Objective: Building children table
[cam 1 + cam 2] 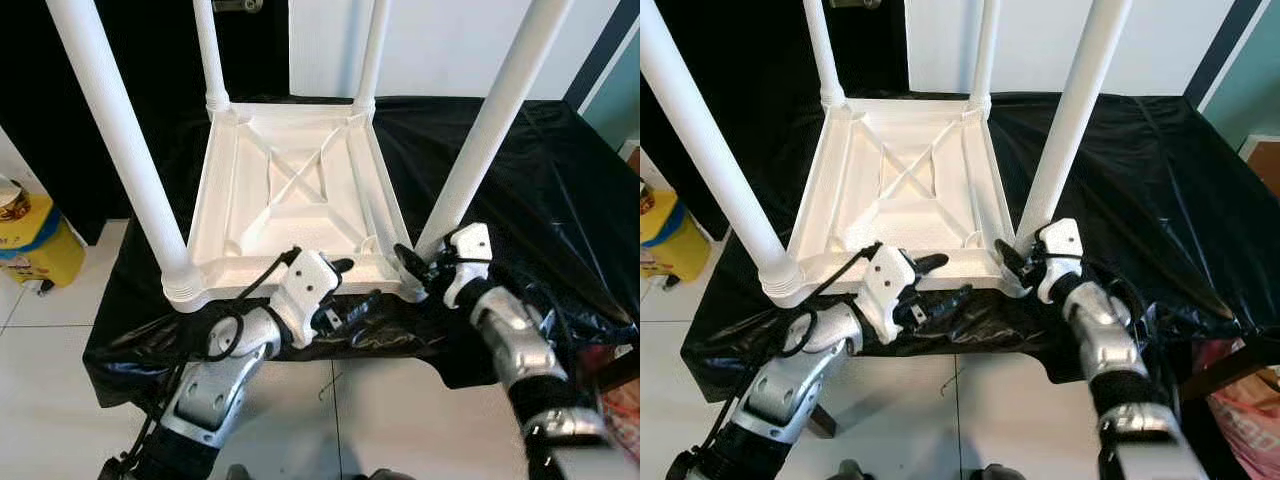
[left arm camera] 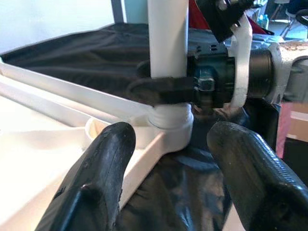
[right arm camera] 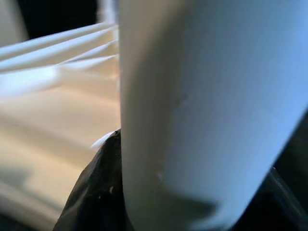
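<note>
A yellow container (image 1: 38,240) stood on the floor at the far left. The white table (image 1: 290,190) lay upside down on the black cloth (image 1: 540,180), its four legs pointing up. The left gripper (image 1: 345,290) was at the near edge of the table, its fingers (image 2: 96,178) wide apart and holding nothing. The right gripper (image 1: 415,265) was closed around the near right leg (image 1: 490,130), just above its socket.

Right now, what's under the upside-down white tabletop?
A black cloth lies under the tabletop, draping over the front edge. Whatever supports the cloth is covered. The right gripper grips the near-right leg at its base.
</note>
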Motion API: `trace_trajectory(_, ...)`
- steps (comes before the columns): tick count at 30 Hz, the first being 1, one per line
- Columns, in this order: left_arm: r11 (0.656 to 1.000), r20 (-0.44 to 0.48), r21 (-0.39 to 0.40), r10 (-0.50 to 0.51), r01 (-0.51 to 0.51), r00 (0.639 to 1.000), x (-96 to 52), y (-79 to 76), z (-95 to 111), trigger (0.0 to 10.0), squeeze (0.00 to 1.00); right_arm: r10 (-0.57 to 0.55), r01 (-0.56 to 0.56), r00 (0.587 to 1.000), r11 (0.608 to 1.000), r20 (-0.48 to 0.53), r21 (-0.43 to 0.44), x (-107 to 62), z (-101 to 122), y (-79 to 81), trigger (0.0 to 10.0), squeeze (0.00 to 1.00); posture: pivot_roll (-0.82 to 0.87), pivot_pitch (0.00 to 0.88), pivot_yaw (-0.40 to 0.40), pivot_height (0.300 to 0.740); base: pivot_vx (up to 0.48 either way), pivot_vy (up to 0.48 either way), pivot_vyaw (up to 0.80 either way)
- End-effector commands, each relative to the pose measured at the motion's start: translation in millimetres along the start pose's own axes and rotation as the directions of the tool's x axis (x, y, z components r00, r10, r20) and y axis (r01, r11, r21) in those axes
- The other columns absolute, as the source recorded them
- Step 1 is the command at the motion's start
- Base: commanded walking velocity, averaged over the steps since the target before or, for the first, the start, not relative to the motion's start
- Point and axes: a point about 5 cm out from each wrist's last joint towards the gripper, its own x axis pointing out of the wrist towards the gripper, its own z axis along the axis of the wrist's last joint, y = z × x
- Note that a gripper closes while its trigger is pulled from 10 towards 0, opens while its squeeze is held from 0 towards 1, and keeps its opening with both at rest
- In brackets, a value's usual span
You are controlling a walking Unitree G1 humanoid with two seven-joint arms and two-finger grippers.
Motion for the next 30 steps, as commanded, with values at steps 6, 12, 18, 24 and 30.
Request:
trace_trajectory(6,1.000,0.004,-0.012,-0.006,0.006,1.000,3.0,-4.6,2,10.0,0.00,-0.181,0.188,0.975,0.981,-0.129,0.046,-15.3,-26,12.6,10.0,0.00,0.01,0.102,-0.056,0.740,0.000,0.000,0.00)
trace_trajectory(12,1.000,0.008,-0.018,-0.023,0.023,1.000,5.9,-6.8,2,10.0,0.00,-0.367,0.379,0.917,0.924,-0.155,0.054,-24.3,-31,25.2,10.0,0.00,-0.01,0.109,-0.055,0.740,0.000,0.000,0.00)
trace_trajectory(18,0.999,0.012,-0.024,-0.032,0.032,0.999,7.9,-9.7,2,10.0,0.00,-0.434,0.449,0.888,0.890,-0.150,0.082,-27.6,-24,38.1,10.0,0.00,-0.01,0.111,-0.054,0.740,0.000,0.000,0.00)
trace_trajectory(24,0.999,0.010,-0.020,-0.037,0.037,0.999,7.0,-6.9,2,10.0,0.00,-0.454,0.462,0.882,0.886,-0.129,0.037,-31.8,-18,36.6,10.0,0.00,-0.01,0.108,-0.045,0.740,0.000,0.000,0.00)
trace_trajectory(30,0.999,0.007,-0.007,-0.046,0.046,0.999,7.9,-3.9,3,10.0,0.00,-0.411,0.414,0.908,0.910,-0.086,0.024,-30.8,-12,36.8,10.0,1.00,-0.01,0.096,-0.017,0.740,0.000,0.000,0.00)
